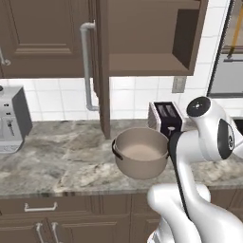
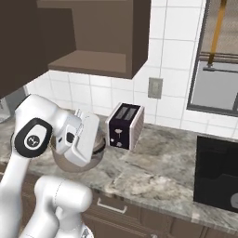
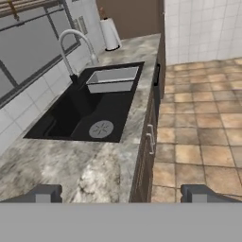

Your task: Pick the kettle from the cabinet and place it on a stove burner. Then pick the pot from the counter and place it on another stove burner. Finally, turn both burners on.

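The beige-tan pot (image 1: 141, 153) with dark handles stands on the marble counter (image 1: 61, 161), in front of a toaster. The wall cabinet (image 1: 147, 38) above it is open, its door (image 1: 102, 71) swung out edge-on with a silver bar handle (image 1: 86, 66); the shelf I can see is bare. The kettle and the stove are out of view. In the right base view my white hand hangs just in front of the pot (image 2: 95, 158) and covers most of it. My gripper (image 3: 121, 194) is open with nothing between its fingertips, and it looks along the counter (image 3: 71, 170) toward the sink.
A dark toaster (image 1: 166, 116) stands against the tiled wall behind the pot. A coffee machine (image 1: 12, 118) sits at the far left. To the right lie a black sink (image 3: 90, 108) with a curved faucet (image 3: 71, 47) and a paper towel roll (image 3: 110, 34).
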